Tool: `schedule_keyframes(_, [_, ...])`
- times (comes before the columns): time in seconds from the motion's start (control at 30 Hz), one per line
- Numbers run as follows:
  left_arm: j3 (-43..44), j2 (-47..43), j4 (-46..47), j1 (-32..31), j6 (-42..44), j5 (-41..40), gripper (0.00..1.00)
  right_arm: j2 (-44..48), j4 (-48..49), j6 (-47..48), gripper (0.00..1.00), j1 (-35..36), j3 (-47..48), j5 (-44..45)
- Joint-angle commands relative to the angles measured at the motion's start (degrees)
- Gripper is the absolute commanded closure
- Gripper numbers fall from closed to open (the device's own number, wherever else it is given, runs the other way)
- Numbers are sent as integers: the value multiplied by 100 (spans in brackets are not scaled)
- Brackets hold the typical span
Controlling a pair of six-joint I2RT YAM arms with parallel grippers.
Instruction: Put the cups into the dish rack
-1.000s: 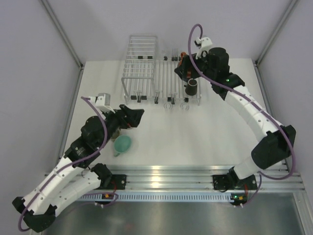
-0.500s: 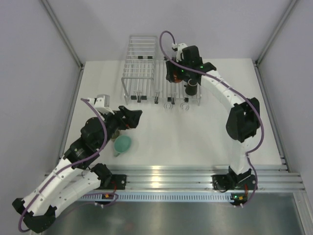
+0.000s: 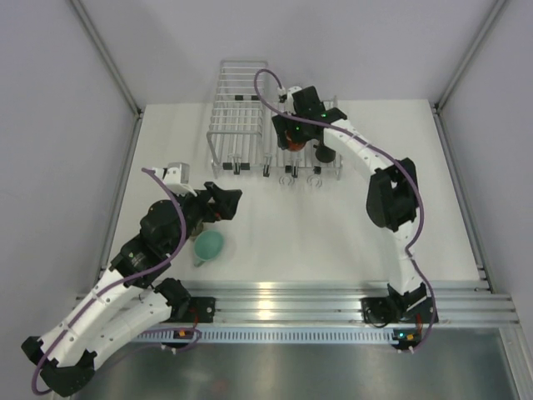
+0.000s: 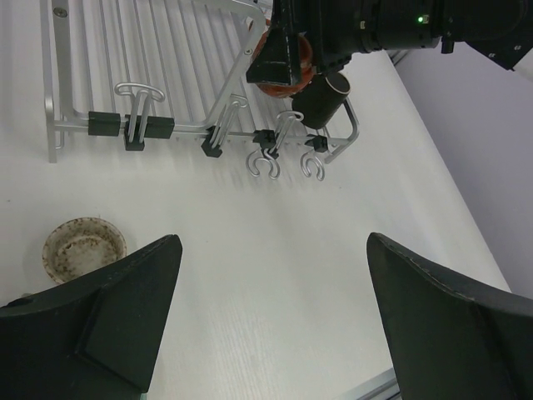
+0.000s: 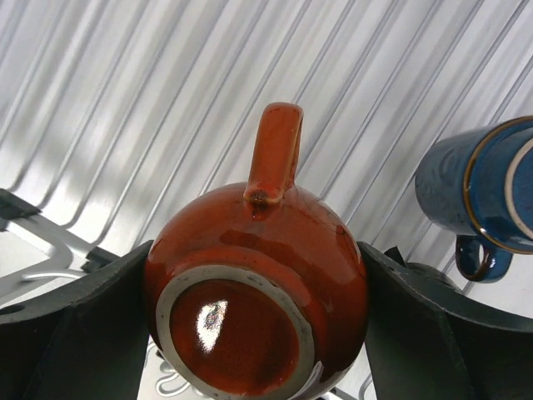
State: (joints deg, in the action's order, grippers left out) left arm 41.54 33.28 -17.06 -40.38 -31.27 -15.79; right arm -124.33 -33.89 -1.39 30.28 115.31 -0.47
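Now the placing step is in hand. The right pincer point(image 5: 258, 323) is still mostly open, with both black fingers pressed on the sides of the orange-red glazed mug point(image 5: 258, 275). The mug is upside down, its unglazed foot faces the wrist camera and its handle points to twelve o'clock. Under it lie the bars of the flat silver wire dish rack point(image 5: 125, 100), which sits at about twelve o'clock on the white worktop point(image 3: 333, 233). I cannot tell if the mug touches the bars. A dark blue glazed mug point(image 5: 475, 196) is already in the rack, at three o'clock from the orange-red one.

I judge that the next move is to lower the mug onto the bars, well apart from the blue one, and only then to release it.

The left pincer point(image 4: 275, 242) is wide open and holds nothing. It hangs over the worktop, near a mint-teal cup point(image 3: 208, 244) at eight o'clock and a pale speckled cup point(image 4: 83, 248).

Compared with one second ago, the right arm has folded and its pincer has moved toward nine o'clock along the rack. The left arm has hardly moved.
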Motion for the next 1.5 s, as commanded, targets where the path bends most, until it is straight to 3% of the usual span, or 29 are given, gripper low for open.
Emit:
schedule_keyframes(0.0, [-32,4,97,-5,130,-20,2,-82,-47,86,100,83,431,179])
schedule_keyframes(0.8, [-41,-67,36,-5,182,-47,2,-715,-197,86,98,92,677,319])
schedule_keyframes(0.83, [-41,-67,36,-5,182,-47,2,-715,-197,86,95,101,669,354])
schedule_keyframes(0.9, [-41,-67,19,-5,174,-56,2,-698,-206,86,78,101,669,355])
schedule_keyframes(0.93, [-41,-67,18,-5,174,-64,2,-689,-206,86,68,83,669,372])
schedule_keyframes(0.97, [-49,-76,18,-5,174,-64,2,-680,-188,86,51,100,651,372])
schedule_keyframes(1.07, [-49,-93,1,-5,174,-73,2,-645,-153,77,37,101,625,372])
schedule_keyframes(1.47, [-76,-102,1,-5,182,-73,2,-416,154,279,16,127,405,328])
